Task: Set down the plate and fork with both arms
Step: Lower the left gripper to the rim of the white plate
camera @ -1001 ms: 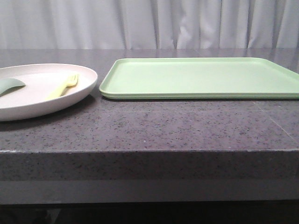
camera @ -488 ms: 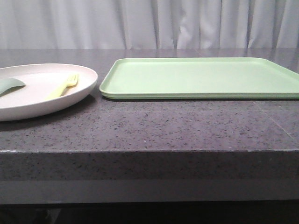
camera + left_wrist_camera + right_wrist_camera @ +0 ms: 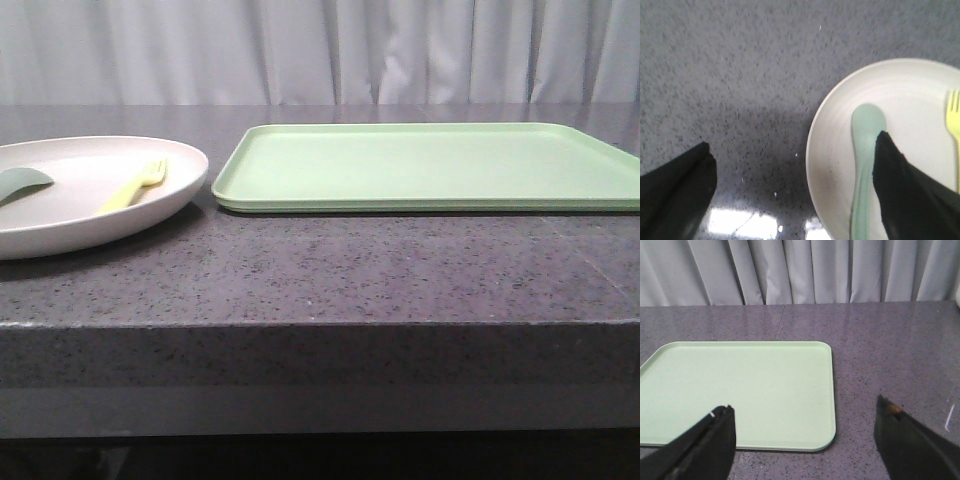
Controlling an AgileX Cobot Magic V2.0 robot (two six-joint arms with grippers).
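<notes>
The off-white plate (image 3: 90, 215) sits at the table's left; it also shows in the left wrist view (image 3: 835, 165). The pale-yellow fork (image 3: 135, 185) lies in it, seen at the edge of the left wrist view (image 3: 953, 120). My left gripper (image 3: 792, 160) is open above the plate's rim, one finger over the table, the other over a teal utensil. My right gripper (image 3: 805, 427) is open and empty above the near corner of the light-green tray (image 3: 740, 390). Neither gripper shows in the front view.
A teal-green curved utensil (image 3: 865, 165) lies in the plate beside the fork (image 3: 22, 181). The flat light-green tray (image 3: 420, 165) lies at the middle and right of the dark speckled table (image 3: 350, 280). A grey curtain (image 3: 320, 50) hangs behind.
</notes>
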